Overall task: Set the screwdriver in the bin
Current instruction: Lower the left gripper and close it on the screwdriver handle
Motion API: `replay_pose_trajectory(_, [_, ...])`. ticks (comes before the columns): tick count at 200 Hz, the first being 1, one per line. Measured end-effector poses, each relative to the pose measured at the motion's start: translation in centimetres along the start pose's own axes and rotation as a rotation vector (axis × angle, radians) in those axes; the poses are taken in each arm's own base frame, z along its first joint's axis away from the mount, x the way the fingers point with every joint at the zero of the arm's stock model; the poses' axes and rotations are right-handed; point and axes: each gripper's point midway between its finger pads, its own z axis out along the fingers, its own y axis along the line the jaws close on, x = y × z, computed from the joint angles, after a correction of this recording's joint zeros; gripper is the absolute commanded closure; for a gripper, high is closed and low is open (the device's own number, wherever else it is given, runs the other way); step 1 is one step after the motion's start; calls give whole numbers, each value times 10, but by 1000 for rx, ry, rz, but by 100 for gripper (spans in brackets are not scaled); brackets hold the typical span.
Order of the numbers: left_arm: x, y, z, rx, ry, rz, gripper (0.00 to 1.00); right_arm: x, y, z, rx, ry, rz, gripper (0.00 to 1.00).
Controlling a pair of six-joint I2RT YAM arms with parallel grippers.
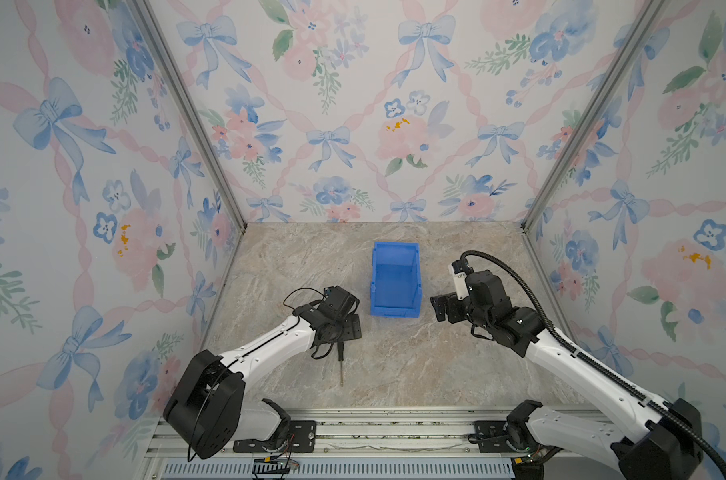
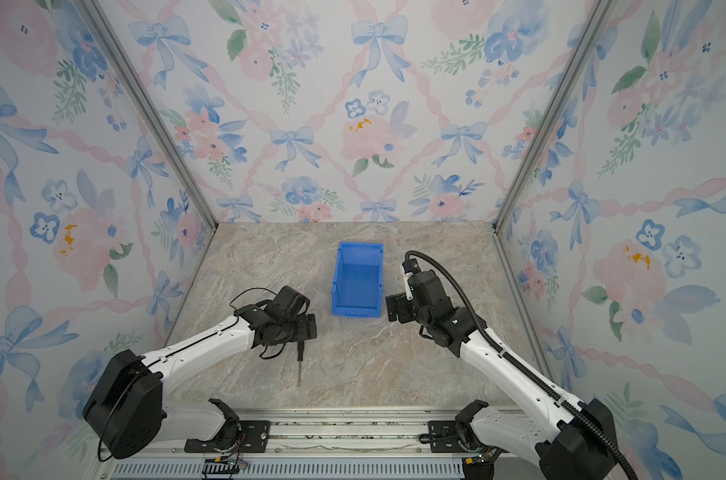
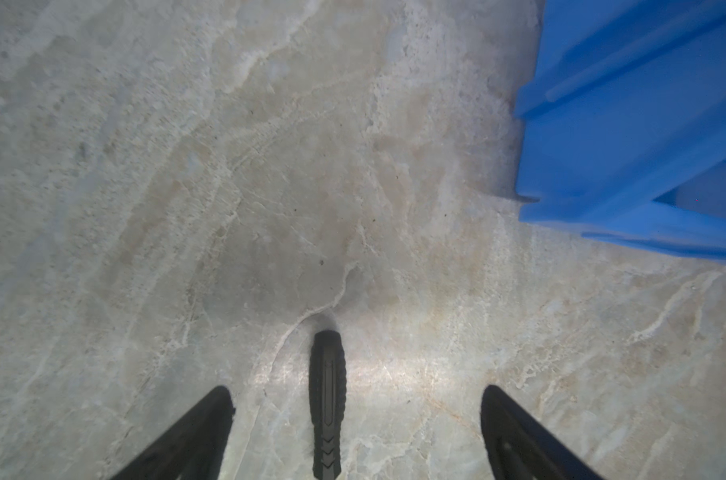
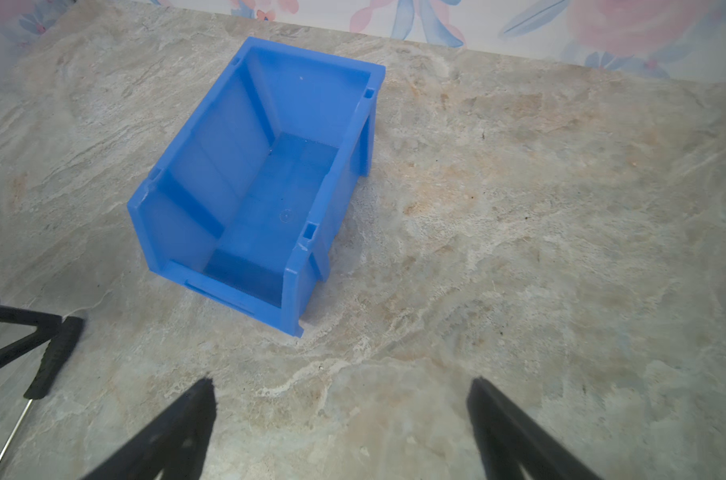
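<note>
The screwdriver [image 3: 328, 403] lies flat on the table [image 1: 415, 365], near-left of the bin [image 1: 394, 311], its handle untouched between the wide-apart jaws of the left gripper [image 3: 357, 392]; it looks light and stiff, so I would take the ribbed handle, not the thin shaft.

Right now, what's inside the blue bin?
Nothing that I can see. The bin shows its bare blue floor. The screwdriver lies outside on the table, between the left fingers. A thin strip behind the front lip is hidden.
</note>
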Motion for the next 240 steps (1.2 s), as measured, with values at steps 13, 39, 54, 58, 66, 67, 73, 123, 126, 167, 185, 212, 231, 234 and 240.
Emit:
replay_pose_trajectory(13, [7,-1,6,-12,26,3,10,2,6,0,-19,6,-14,3])
replay_pose_trajectory(39, [19,0,16,-37,73,6,13,3,11,0,-33,8,-22,3])
replay_pose_trajectory(54, [24,1,21,-52,94,8,14,4,13,0,-38,9,-26,3])
replay_pose_trajectory(58, [25,2,22,-56,98,8,14,5,14,0,-39,10,-27,3])
replay_pose_trajectory(66, [27,2,23,-61,106,8,16,7,14,1,-39,13,-29,3])
replay_pose_trajectory(67, [27,2,23,-61,106,8,16,7,14,1,-39,13,-30,3])
replay_pose_trajectory(73, [29,2,24,-63,112,10,17,8,15,1,-40,15,-32,3])
replay_pose_trajectory(123, [41,6,37,-106,156,28,23,11,22,-2,-61,7,-45,3])
replay_pose_trajectory(126, [41,6,37,-111,155,28,24,11,22,-2,-61,6,-45,3])
replay_pose_trajectory(167, [41,5,38,-132,149,37,40,11,25,-2,-67,4,-49,3])
replay_pose_trajectory(185, [40,6,39,-148,144,35,48,11,27,-3,-72,4,-53,3])
replay_pose_trajectory(212, [40,5,40,-157,140,41,62,11,27,-3,-72,4,-54,3])
replay_pose_trajectory(231, [41,3,39,-159,136,46,69,11,26,-3,-69,1,-49,3])
replay_pose_trajectory(234, [42,2,39,-158,136,50,70,11,26,-3,-68,0,-49,3])
replay_pose_trajectory(240, [43,2,39,-157,136,52,74,11,26,-3,-68,-1,-47,3])
